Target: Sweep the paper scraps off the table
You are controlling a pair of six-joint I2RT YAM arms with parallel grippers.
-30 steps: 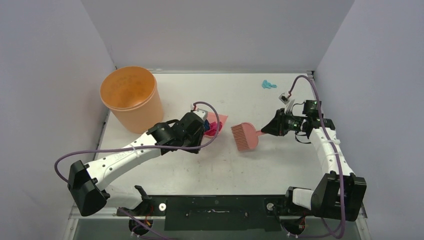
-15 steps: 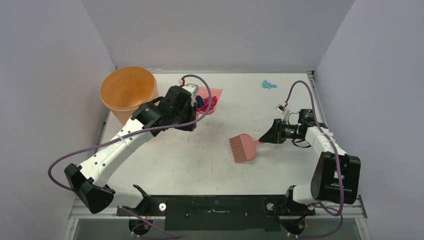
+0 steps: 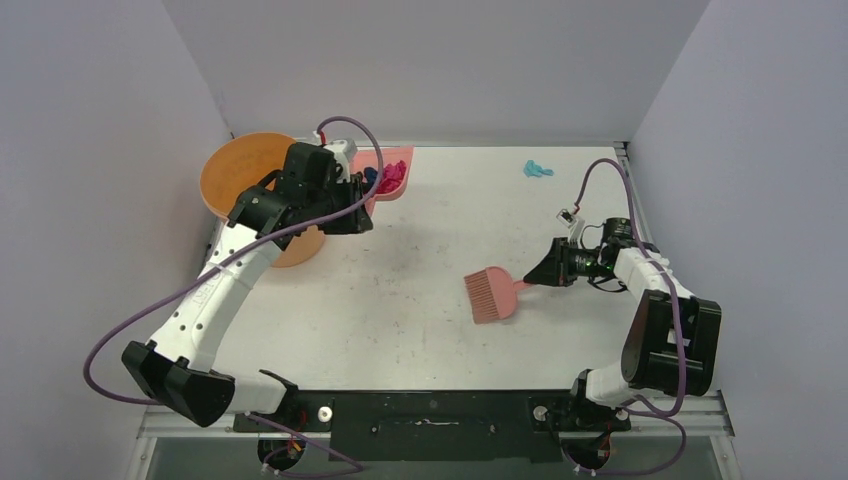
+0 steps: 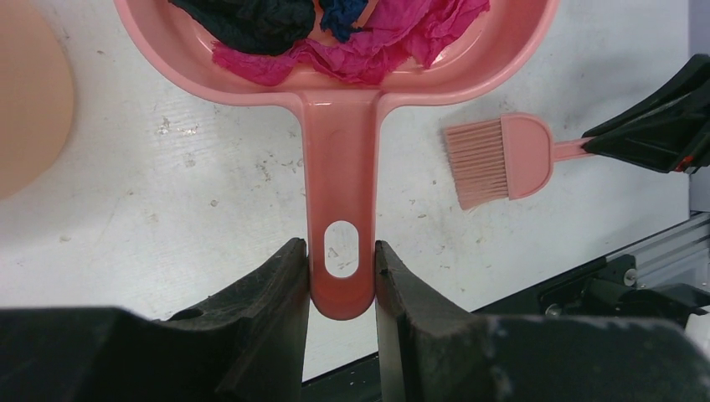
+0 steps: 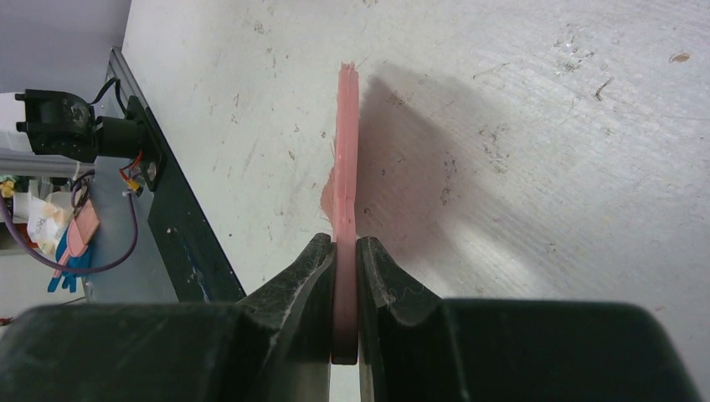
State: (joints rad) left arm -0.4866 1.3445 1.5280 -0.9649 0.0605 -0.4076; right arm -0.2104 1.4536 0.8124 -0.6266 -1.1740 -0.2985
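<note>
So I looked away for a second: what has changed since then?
The left gripper carried the dustpan, loaded with paper scraps, away to the far left, up beside the orange bucket. The right gripper drew the brush slightly toward the near edge. Both stay clamped; the bucket and the teal scrap at the far right have not moved.

One dustpan (image 4: 342,159), one brush (image 3: 490,296) and one bucket (image 3: 228,172) are counted. One teal paper scrap (image 3: 537,168) is seen lying loose. Roughly four crumpled scraps (image 4: 393,38) are made out in the dustpan, though the heap is hard to separate.
</note>
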